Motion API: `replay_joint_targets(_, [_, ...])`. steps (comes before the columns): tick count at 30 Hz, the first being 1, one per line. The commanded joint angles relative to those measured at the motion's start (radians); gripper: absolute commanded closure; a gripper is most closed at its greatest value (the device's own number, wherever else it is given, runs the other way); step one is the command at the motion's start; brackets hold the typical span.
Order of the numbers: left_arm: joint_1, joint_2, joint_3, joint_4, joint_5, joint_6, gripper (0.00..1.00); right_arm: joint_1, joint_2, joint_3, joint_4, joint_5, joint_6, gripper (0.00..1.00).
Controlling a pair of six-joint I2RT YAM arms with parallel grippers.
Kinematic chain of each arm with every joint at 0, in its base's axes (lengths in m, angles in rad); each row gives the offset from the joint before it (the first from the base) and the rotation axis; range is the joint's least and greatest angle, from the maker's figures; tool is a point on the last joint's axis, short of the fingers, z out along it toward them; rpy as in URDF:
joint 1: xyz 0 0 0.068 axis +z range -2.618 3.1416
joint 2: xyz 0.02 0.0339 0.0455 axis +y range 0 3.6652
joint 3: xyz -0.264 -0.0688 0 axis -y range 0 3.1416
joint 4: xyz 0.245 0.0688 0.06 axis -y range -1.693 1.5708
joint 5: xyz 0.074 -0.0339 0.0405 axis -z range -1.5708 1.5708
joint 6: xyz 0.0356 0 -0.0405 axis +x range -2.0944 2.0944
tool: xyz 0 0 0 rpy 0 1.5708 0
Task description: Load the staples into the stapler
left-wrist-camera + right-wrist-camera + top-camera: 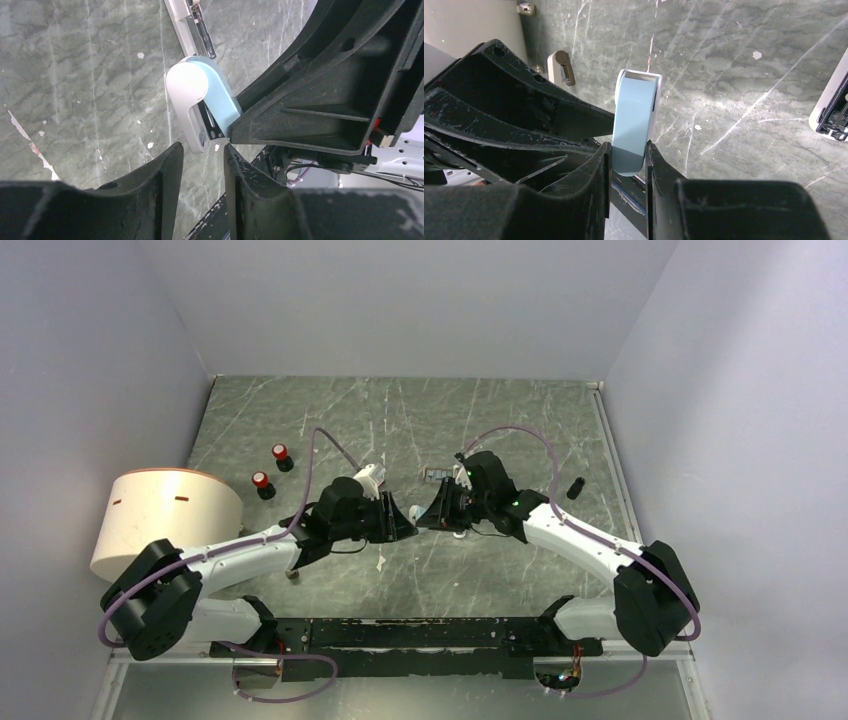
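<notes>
My right gripper (626,150) is shut on a small light-blue stapler (634,117) and holds it off the table; this stapler also shows in the left wrist view (205,97). My left gripper (202,150) is open and empty, its tips just short of that stapler's white end. In the top view the two grippers meet at mid-table, left (400,520) and right (432,515). The small beige stapler (559,67) lies on the table on the near side of the left arm. In the top view the staples show as a grey strip on the table just beyond the grippers.
A long white stapler lies open on the marble table (831,110) (192,25). A white cylindrical tub (165,520) stands at the left edge. Two red-capped black pieces (282,455) (262,483) and a small black piece (575,488) sit on the table.
</notes>
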Motion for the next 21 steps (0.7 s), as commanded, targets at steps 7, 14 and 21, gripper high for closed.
replay_joint_targets(7, [0.001, 0.061, 0.001, 0.089, 0.016, 0.076, 0.67, 0.021, 0.015, 0.026, 0.026, -0.049, 0.025, 0.92])
replay_joint_targets(14, [0.001, 0.064, -0.018, 0.103, 0.038, 0.113, 0.83, 0.021, 0.01, 0.049, -0.007, -0.049, 0.037, 0.93])
replay_joint_targets(21, [0.001, 0.056, -0.021, 0.093, 0.026, 0.138, 0.95, 0.02, 0.007, 0.068, -0.034, -0.058, 0.042, 0.94])
